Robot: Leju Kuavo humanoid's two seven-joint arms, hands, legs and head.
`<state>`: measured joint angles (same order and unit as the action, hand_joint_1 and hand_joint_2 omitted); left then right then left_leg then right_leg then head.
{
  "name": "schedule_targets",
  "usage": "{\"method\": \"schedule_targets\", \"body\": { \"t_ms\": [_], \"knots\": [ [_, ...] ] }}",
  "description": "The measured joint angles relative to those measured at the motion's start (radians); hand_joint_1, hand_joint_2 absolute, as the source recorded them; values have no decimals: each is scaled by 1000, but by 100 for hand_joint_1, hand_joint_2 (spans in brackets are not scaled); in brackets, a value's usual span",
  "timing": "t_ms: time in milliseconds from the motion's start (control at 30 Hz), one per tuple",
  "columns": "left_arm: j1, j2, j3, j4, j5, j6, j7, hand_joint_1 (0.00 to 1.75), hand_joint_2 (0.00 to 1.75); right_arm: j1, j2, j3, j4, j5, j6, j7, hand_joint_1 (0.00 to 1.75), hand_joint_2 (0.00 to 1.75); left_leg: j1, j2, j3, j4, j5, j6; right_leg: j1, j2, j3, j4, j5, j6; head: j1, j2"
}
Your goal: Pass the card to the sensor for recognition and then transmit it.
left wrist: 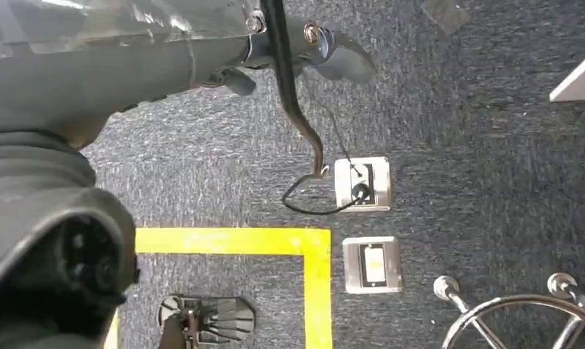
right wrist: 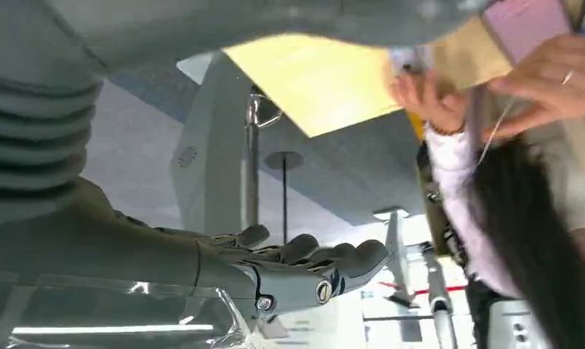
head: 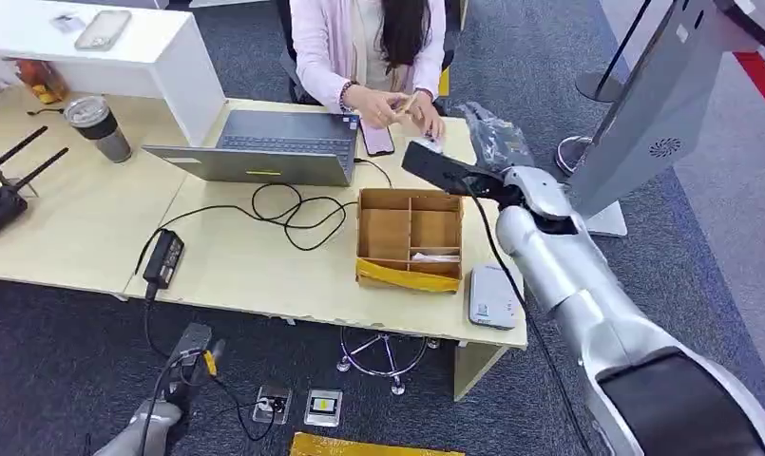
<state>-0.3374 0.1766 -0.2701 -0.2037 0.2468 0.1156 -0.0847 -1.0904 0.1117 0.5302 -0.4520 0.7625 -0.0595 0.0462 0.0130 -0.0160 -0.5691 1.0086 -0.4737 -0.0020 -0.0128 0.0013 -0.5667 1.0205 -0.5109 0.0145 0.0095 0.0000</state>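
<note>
Head view: right arm reaches fwd over the counter (head: pixel 264 275), right robot hand (head: pixel 445 169) dark, at approx 1 o'clock from the cardboard box (head: pixel 409 237), just beside the person's hands (head: pixel 397 104). Can't tell from here whether it holds anything. Person sits at 12 o'clock, fingering a small tan item, poss. the card (head: pixel 406 103), over a phone (head: pixel 376 139). Laptop (head: pixel 264 147) at 11 o'clock of the box; white sensor (head: pixel 493 296) at 4 o'clock of it, near counter edge. Cup (head: pixel 100 127) and black router (head: pixel 0 190) far toward 9 o'clock. Left arm hangs low, left robot hand (head: pixel 193 347) near the floor.

Left wrist view: left robot hand (left wrist: pixel 304 51) over grey carpet, fingers loosely apart, nothing in them; a black cable crosses in front. Floor sockets (left wrist: pixel 362 183) and yellow tape (left wrist: pixel 275 241) below.

Right wrist view: right robot hand (right wrist: pixel 304 265) w/ fingers stretched out, slightly curled, nothing held. Person's hands (right wrist: pixel 493 87) lie beyond it.
</note>
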Motion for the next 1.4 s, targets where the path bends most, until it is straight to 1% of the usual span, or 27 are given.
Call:
{"method": "schedule_targets", "body": {
  "t_ms": [133,200,267,300,400,467,500,533,600,700,733,767,833,867,967,1000,1033,1067,1133,1167,1200,1233,1333,1400],
  "knots": [
    [13,6,3,0,2,0,-13,0,0,-1,-105,-52,2,-38,-30,-16,0,0,0,-2,0,1,0,0,0,-2,1,-1,0,0,0,0],
    [21,11,8,0,0,0,-13,0,0,3,-175,-73,10,10,-82,16,0,0,0,-2,0,1,0,0,0,-2,1,-1,0,0,0,0],
    [29,15,12,0,-1,0,-13,0,0,12,-242,-81,20,57,-117,45,0,0,0,-2,0,2,-1,1,0,-1,1,-2,0,0,0,0],
    [32,16,15,0,-1,0,-13,0,0,18,-278,-85,27,69,-123,58,0,0,0,-2,0,2,-1,1,0,-2,1,-2,0,0,-1,0],
    [42,19,23,0,0,2,-16,0,0,61,-409,-108,52,83,-139,87,0,0,0,-4,0,3,-2,2,0,-5,2,-3,0,0,0,0],
    [50,25,27,0,1,3,-18,0,0,94,-483,-122,66,79,-146,90,0,0,0,-3,-1,3,-2,3,0,-4,1,-3,0,0,0,0],
    [51,27,28,0,3,3,-20,0,0,107,-504,-128,71,74,-145,93,0,0,0,-3,-1,3,-3,3,0,-4,2,-3,0,0,-1,0],
    [52,28,33,0,11,5,-28,0,0,133,-544,-141,80,66,-142,105,0,0,0,-3,-1,3,-3,2,0,-4,1,-3,0,0,0,0],
    [56,29,44,0,21,23,-50,0,0,175,-597,-156,94,66,-128,124,0,0,0,-3,-1,2,-3,2,0,-4,1,-3,0,0,0,0],
    [62,32,63,0,45,104,-100,0,0,239,-650,-176,111,56,-123,155,0,0,1,-2,-1,2,-3,2,1,-3,1,-3,0,0,0,0],
    [63,33,76,0,56,124,-120,0,0,265,-663,-188,118,45,-127,162,0,0,1,-2,-1,2,-3,2,1,-3,1,-3,0,0,0,0],
    [64,35,86,0,63,127,-138,0,0,293,-677,-199,125,31,-132,168,0,0,1,-2,-1,2,-3,2,1,-4,1,-3,0,0,-1,0],
    [65,42,100,0,66,121,-164,0,0,352,-693,-218,135,2,-137,172,0,0,2,-2,-1,2,-3,2,2,-4,1,-3,0,0,-1,0],
    [64,46,108,0,73,107,-171,0,0,387,-701,-233,142,-27,-143,172,0,0,2,-2,-1,2,-3,2,2,-4,1,-3,0,0,-1,0],
    [64,47,131,0,87,71,-169,0,0,494,-705,-293,158,-132,-169,173,0,0,2,-4,-2,2,-3,2,2,-5,2,-3,-1,0,-1,0],
    [64,47,136,0,88,67,-155,0,0,529,-704,-310,162,-170,-181,176,0,0,2,-4,-2,1,-3,2,2,-5,2,-2,-1,0,0,0],
    [64,47,143,0,89,69,-146,0,0,563,-700,-336,167,-210,-201,176,0,0,2,-4,-2,1,-3,2,2,-5,2,-2,-1,0,-1,0],
    [64,45,150,0,93,76,-146,0,0,605,-692,-369,172,-268,-237,163,0,0,2,-4,-2,1,-3,2,2,-6,3,-3,-2,0,0,0],
    [70,41,161,0,103,84,-159,0,0,676,-667,-429,181,-363,-319,146,0,0,2,-4,-2,1,-3,2,2,-6,2,-2,-2,0,-1,0],
    [73,40,168,0,102,92,-185,0,0,709,-648,-462,185,-410,-352,138,0,0,2,-4,-2,1,-3,2,2,-6,2,-3,-2,0,-2,0],
    [74,38,174,0,102,92,-206,0,0,743,-627,-499,191,-458,-387,126,0,0,3,-4,-2,1,-4,2,3,-6,2,-3,-2,-1,1,0],
    [73,38,176,0,102,86,-210,0,0,772,-603,-538,196,-498,-412,114,0,0,3,-4,-2,1,-4,1,3,-6,2,-3,-2,-1,0,0],
    [71,38,192,0,114,57,-209,0,0,849,-529,-632,209,-544,-459,79,0,0,4,-4,-2,1,-4,1,4,-6,2,-2,-3,-2,-1,0],
    [71,37,199,0,116,53,-209,0,0,885,-497,-666,216,-553,-469,70,0,0,4,-3,-1,1,-4,0,4,-6,2,-2,-3,-2,-1,0]
  ]
}}
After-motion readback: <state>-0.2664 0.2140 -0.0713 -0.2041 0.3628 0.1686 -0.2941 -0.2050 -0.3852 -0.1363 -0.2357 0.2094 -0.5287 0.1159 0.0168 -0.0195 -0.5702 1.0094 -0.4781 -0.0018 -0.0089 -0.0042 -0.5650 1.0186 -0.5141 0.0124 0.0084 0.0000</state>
